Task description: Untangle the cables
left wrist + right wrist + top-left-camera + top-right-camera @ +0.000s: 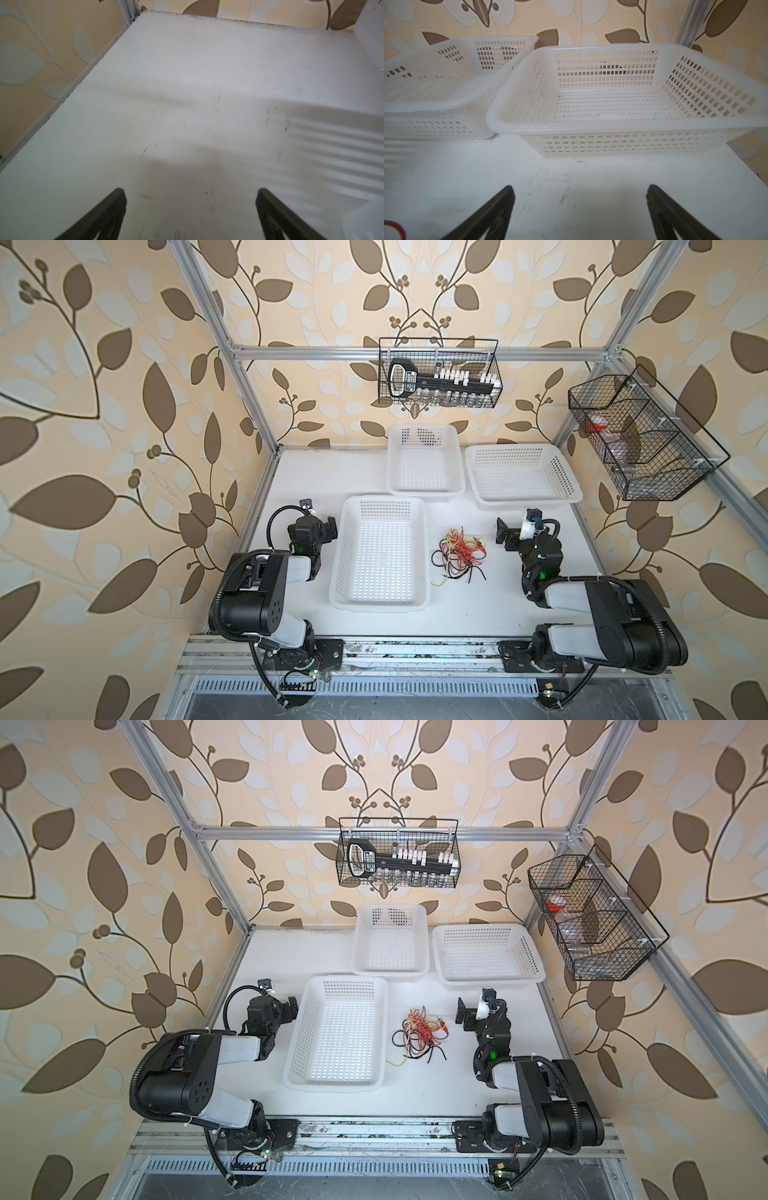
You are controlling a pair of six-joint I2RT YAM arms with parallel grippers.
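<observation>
The cables (pixel 459 553) lie in a loose yellow, red and black tangle on the white tabletop (pixel 457 614), just right of centre in both top views, between the nearest white perforated basket (pixel 345 556) and the right fingers (pixel 500 207). Both pairs are spread wide, grasping nothing. The left fingers (pixel 112 207) hover over bare tabletop left of that basket, well apart from the tangle.

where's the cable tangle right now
In both top views the cables lie on the table, between the nearest white basket and the right gripper, touching neither.
</observation>
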